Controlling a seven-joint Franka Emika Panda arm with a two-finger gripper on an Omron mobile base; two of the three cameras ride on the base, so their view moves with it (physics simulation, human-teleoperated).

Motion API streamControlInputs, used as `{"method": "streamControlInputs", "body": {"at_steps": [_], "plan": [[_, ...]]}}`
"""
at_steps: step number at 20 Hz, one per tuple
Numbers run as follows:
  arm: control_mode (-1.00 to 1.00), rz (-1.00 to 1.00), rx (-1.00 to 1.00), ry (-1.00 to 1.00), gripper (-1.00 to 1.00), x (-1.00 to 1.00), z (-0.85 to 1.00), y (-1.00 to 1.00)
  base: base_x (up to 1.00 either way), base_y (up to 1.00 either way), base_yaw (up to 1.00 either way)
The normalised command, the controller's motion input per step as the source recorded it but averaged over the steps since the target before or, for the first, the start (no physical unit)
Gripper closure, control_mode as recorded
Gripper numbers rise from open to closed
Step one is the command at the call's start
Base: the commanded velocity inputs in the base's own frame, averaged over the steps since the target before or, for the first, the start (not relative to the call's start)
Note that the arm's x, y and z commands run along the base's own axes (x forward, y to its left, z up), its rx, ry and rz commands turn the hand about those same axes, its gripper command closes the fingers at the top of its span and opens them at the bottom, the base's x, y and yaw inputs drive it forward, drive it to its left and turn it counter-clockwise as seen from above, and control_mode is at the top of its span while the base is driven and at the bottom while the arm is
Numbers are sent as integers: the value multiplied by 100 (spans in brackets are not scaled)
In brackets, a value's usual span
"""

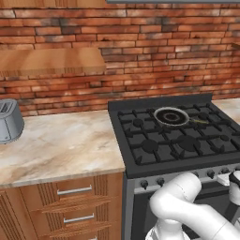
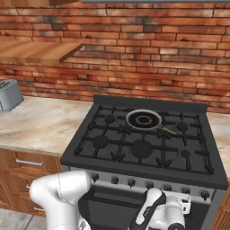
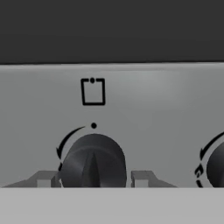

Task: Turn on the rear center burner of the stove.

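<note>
Knob-grasping step: the gripper [image 3: 92, 178] faces a black knob [image 3: 92, 162] on the stove [image 1: 176, 140] panel, jaws open at 3 and 9 o'clock, unclosed; next, close and twist.

Red brick wall [image 1: 140, 51]. Wooden shelf [image 1: 51, 61] mounted on it, left. Beige marble-look counter [image 1: 61, 145]. Wooden cabinet drawers [image 1: 75, 204] with silver handles. Grey toaster [image 1: 9, 121] at counter's left end.
</note>
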Motion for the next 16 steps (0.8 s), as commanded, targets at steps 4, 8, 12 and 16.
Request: {"method": "streamControlInputs", "body": {"at_steps": [4,8,12,16], "plan": [[-100,7,-26,0,100,0,-6,0,0,0,0],[-100,13,-52,0,100,0,-21,-17,0,0,0],[-100,24,-63,0,100,0,-32,-42,0,0,0],[-100,32,-72,0,100,0,-29,-49,0,0,0]]}}
